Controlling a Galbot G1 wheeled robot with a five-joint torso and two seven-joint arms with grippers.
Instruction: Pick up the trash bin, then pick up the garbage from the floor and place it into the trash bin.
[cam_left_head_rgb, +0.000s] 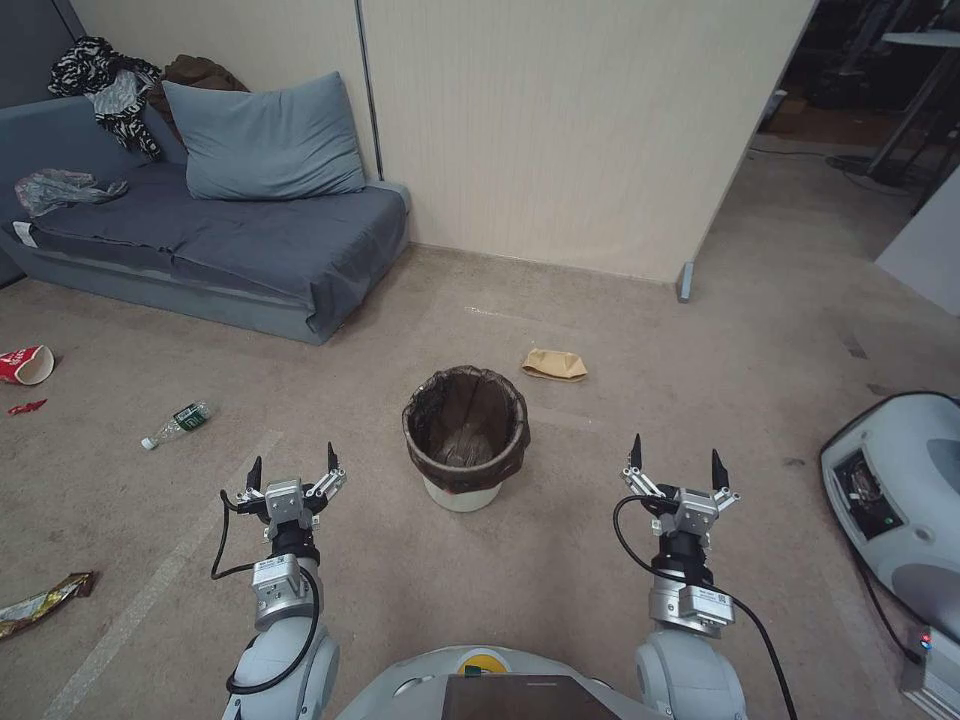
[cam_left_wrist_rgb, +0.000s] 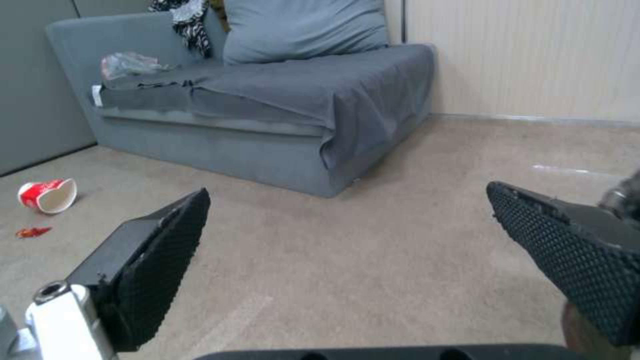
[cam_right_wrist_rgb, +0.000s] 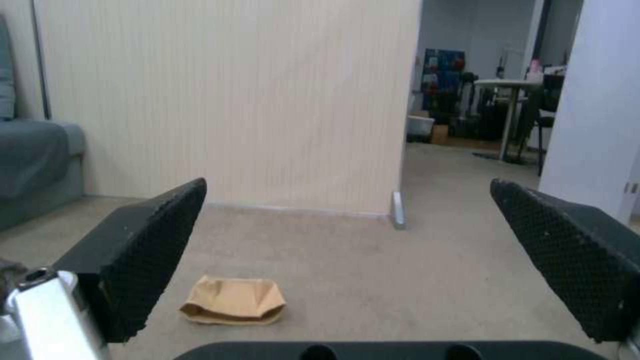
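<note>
The trash bin (cam_left_head_rgb: 466, 440), a white bucket with a dark brown liner, stands upright on the carpet ahead of me, between my arms. My left gripper (cam_left_head_rgb: 293, 468) hovers open to its left, my right gripper (cam_left_head_rgb: 676, 460) open to its right; both hold nothing. Garbage lies scattered: a tan paper bag (cam_left_head_rgb: 554, 364) (cam_right_wrist_rgb: 233, 301) beyond the bin to the right, a green-labelled bottle (cam_left_head_rgb: 177, 423) to the left, a red-and-white cup (cam_left_head_rgb: 26, 365) (cam_left_wrist_rgb: 47, 195) with a red scrap (cam_left_head_rgb: 27, 406) farther left, and a gold wrapper (cam_left_head_rgb: 44, 603) at the near left edge.
A grey sofa (cam_left_head_rgb: 210, 240) with a pillow, clothes and a grey plastic bag stands at the back left against a beige wall (cam_left_head_rgb: 560, 130). A white machine (cam_left_head_rgb: 900, 500) sits at the right. A doorway opens at the far right.
</note>
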